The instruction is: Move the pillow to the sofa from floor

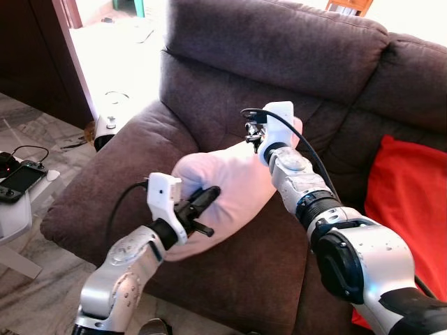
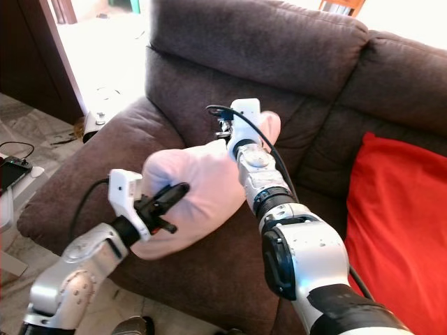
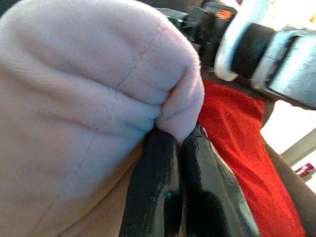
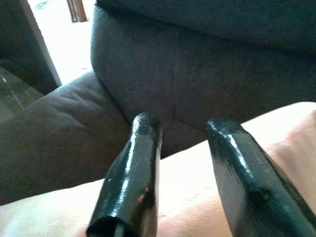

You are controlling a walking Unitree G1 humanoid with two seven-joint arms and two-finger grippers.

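The brown sofa (image 1: 279, 63) carries a red cushion (image 1: 401, 188) on its right seat. The pink pillow (image 1: 223, 188) lies over the left seat, beside the armrest — held by the left arm only. The left pincer (image 1: 206, 199) is clenched on the pillow's near edge. The right pincer (image 4: 185, 163) is released — fingers (image 4: 133, 177) apart, just over the pillow's far end.

The two eye views look down from the robot's head at the brown sofa (image 1: 279, 63) and share the pink pillow (image 2: 202, 181). The left wrist view sits very close against the pillow. The right wrist view looks just over it toward the sofa's back.
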